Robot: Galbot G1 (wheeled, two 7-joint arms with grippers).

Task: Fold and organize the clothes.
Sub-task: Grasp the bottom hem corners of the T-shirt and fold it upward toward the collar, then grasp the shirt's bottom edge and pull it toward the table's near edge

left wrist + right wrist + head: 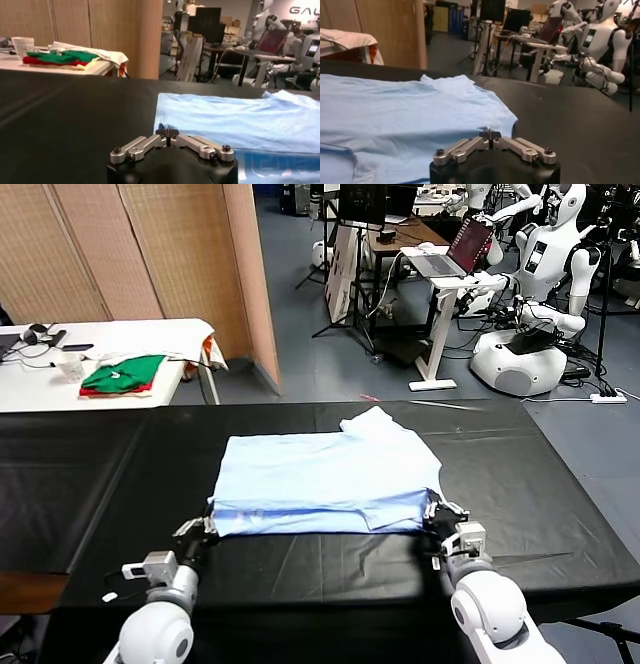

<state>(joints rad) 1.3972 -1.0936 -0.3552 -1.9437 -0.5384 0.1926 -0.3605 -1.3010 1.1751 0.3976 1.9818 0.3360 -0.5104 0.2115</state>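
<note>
The blue T-shirt point(325, 479) lies on the black counter point(520, 474). At seven o'clock the left gripper point(205, 529) pinches its corner; at five o'clock the right gripper point(437, 514) pinches the other corner, fingers closed.

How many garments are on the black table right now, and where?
1: the light-blue T-shirt, partly folded, lying mid-table between the left gripper and right gripper. The green and red folded clothes sit on the white side table; anything beneath is hidden.

one T-shirt point(325, 476), two claws, one table point(560, 484)
</note>
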